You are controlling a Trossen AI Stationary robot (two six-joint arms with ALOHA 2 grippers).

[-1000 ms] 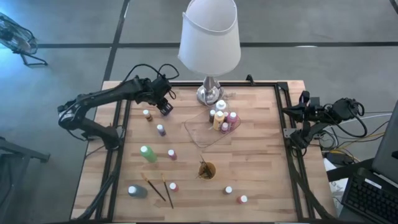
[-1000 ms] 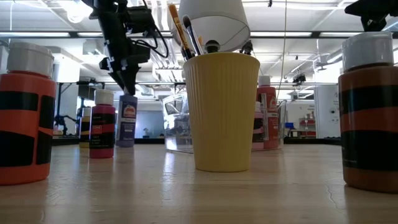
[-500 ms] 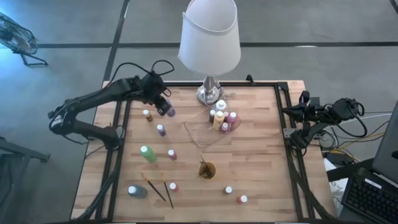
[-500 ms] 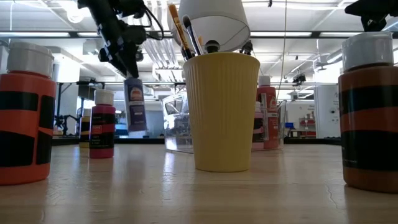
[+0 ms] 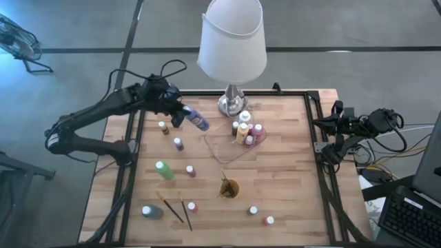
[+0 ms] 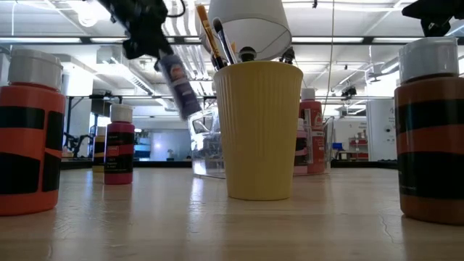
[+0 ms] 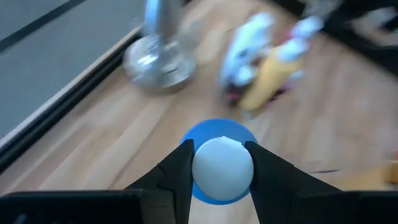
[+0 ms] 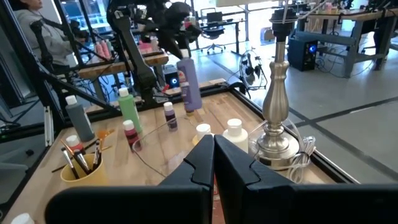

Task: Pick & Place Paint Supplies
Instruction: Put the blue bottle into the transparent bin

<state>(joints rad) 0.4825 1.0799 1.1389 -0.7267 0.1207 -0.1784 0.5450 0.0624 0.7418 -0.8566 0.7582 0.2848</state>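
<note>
Desk (image 5: pixel 289 179): wooden top in a dark frame, carrying all items noted below.

Lamp (image 5: pixel 232 38): white shade, silver base standing at the far edge of the desk, just beyond the clear tray.

Left arm: extends over the far left part of the desk. Left gripper (image 5: pixel 183 115) is closed on the white cap of a purple paint bottle (image 5: pixel 198 121), one finger on each side of the cap in the left wrist view. The bottle is lifted clear of the desk and tilted, its base pointing toward the lamp base and the tray.

Right arm: parked off the right edge of the desk. Right gripper (image 8: pixel 213 163) has its fingers pressed together with nothing between them.

Clear tray (image 5: pixel 219 146): lies near the desk centre. A cluster of white-capped bottles (image 5: pixel 247 129), one of them yellow, stands at its far right corner.

Yellow cup (image 5: pixel 229 188): stands nearer than the tray, with brushes upright in it.

Green bottle (image 5: pixel 164 170): on the left half, with smaller bottles near it.

Grey bottle (image 5: pixel 151 212): near left corner.

Two loose brushes (image 5: pixel 176 209): lie flat just right of the grey bottle.

Two small bottles (image 5: pixel 261 215): near right area.
</note>
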